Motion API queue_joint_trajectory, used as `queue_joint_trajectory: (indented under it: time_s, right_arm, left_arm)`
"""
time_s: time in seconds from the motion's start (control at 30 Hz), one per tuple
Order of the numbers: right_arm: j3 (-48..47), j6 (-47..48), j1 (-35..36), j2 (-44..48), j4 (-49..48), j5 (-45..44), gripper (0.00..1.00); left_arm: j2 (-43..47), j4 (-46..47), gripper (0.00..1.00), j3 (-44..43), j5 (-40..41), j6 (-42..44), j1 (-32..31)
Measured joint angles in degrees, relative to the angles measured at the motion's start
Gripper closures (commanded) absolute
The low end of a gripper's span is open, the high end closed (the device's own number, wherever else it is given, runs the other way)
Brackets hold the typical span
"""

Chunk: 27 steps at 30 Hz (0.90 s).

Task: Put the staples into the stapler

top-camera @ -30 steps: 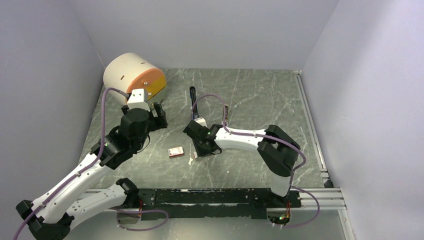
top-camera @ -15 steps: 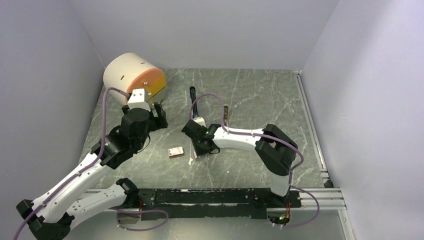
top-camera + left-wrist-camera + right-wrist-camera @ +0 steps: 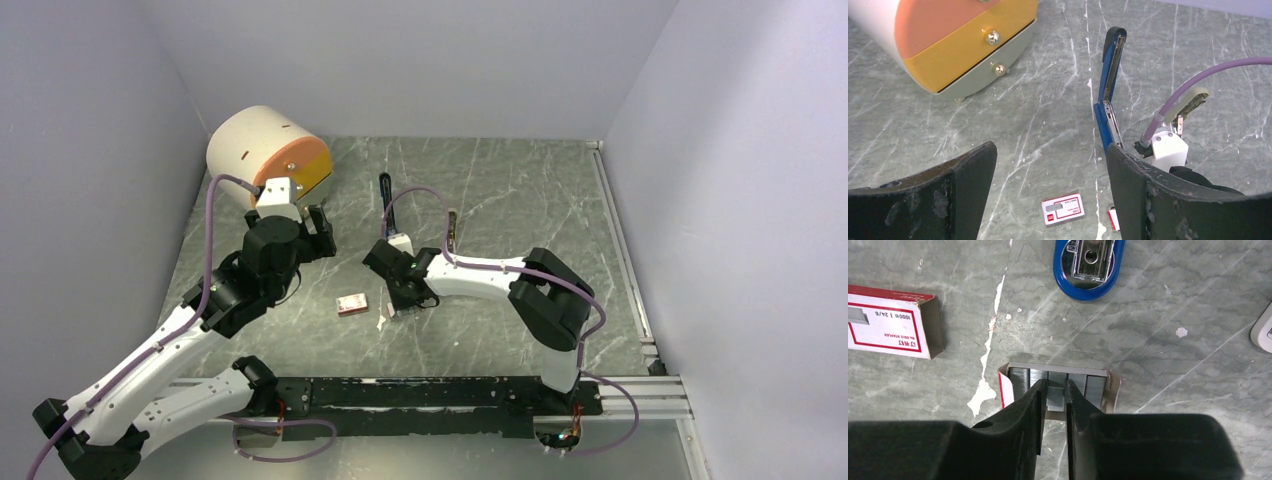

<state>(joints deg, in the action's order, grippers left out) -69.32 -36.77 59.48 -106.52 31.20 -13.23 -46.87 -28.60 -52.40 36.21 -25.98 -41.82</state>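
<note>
The right gripper (image 3: 1054,390) is pinched almost closed on a thin strip of the staples (image 3: 1093,382), just nearer than the opened stapler (image 3: 1089,260). The strips are likely light and brittle, so a gentle mid-length hold suits them.

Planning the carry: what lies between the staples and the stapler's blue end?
Only bare table with a few white flecks separates the staples and the stapler, as the right wrist view shows. The cardboard box lies aside.

The right gripper (image 3: 1054,390) is covering the near side of the staples (image 3: 1093,382); the stapler (image 3: 1089,262) is running off the top edge.
</note>
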Motion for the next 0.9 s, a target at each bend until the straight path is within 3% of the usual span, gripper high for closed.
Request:
queue_joint_trajectory:
  time_s: [0.53, 0.9]
  right_arm:
    - [-0.39, 1.2, -0.83, 3.96, 0.68, -2.05, 0.8]
    - [4.57, 3.61, -11.32, 8.28, -0.26, -2.78, 0.8]
  left_arm:
    - [0.0, 0.0, 0.15, 0.0, 0.0, 0.0, 0.0]
    - [0.0, 0.0, 0.15, 0.0, 0.0, 0.0, 0.0]
